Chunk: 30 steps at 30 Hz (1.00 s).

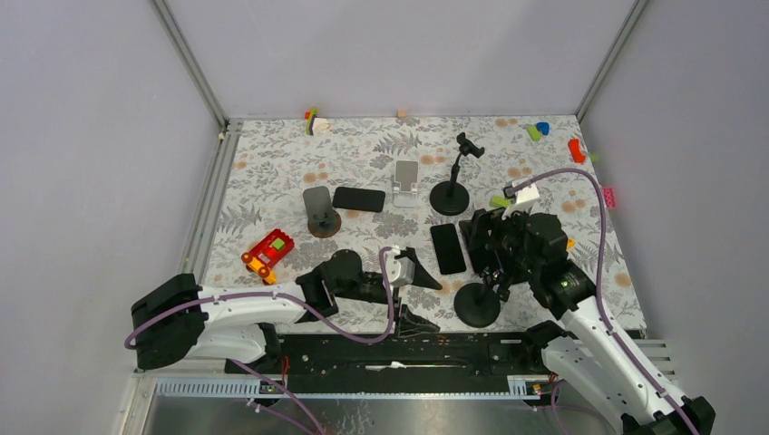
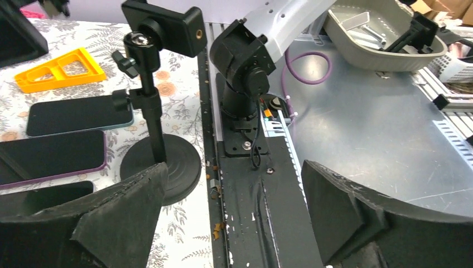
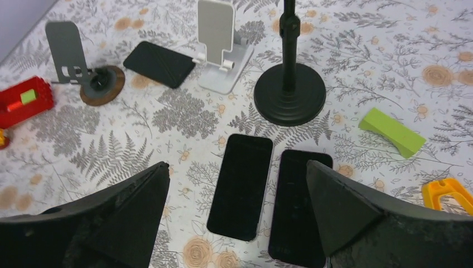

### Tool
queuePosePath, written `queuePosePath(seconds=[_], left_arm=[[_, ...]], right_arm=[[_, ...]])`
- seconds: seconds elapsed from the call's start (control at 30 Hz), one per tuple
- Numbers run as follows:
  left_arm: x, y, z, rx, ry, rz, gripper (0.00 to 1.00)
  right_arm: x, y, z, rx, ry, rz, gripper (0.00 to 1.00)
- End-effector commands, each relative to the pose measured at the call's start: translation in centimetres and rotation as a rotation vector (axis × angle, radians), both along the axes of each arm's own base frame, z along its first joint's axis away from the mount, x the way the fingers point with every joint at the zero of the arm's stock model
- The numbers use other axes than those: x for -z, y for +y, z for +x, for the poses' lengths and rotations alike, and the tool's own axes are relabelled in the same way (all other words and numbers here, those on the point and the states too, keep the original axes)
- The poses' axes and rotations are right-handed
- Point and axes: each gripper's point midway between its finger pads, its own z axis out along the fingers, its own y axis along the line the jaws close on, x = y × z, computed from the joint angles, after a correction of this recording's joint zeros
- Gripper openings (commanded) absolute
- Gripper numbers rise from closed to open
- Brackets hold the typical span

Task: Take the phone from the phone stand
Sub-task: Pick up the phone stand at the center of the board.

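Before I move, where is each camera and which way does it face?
Top external: above and behind, looking down on the floral table; both arms show.
Left wrist: low at the near edge, facing the right arm's base past a pole stand; own open fingers.
Right wrist: over the table, facing down at two flat phones; own open fingers.
Shared: top and right wrist show the white phone stand.

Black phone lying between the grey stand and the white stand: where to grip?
Probably from straight above, pinching the black phone across its two long edges. It lies flat, so only its thin sides offer purchase; the grey stand and white stand crowd its short ends, while the long edges look clear.
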Motion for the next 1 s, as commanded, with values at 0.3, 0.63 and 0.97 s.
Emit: queuePosePath(seconds=[0.3,0.63,0.97], left_arm=[[-1.4,-5.4,3.1,-0.001,-0.104,-0.097,0.99],[2.0,-10.5,6.4,-0.066,-0.036,-0.1,0.99],[4.2,-12.6,7.1,-0.075,0.051,-0.102,0.99]], right_arm=[[-6.7,-2.8,-3.1,0.182,0.193,0.079,1.0],[-8.7,-3.7,-5.1,0.179,0.149,0.116,1.0],[-8.3,-3.8,-5.8,0.165,0.157,0.107,1.0]])
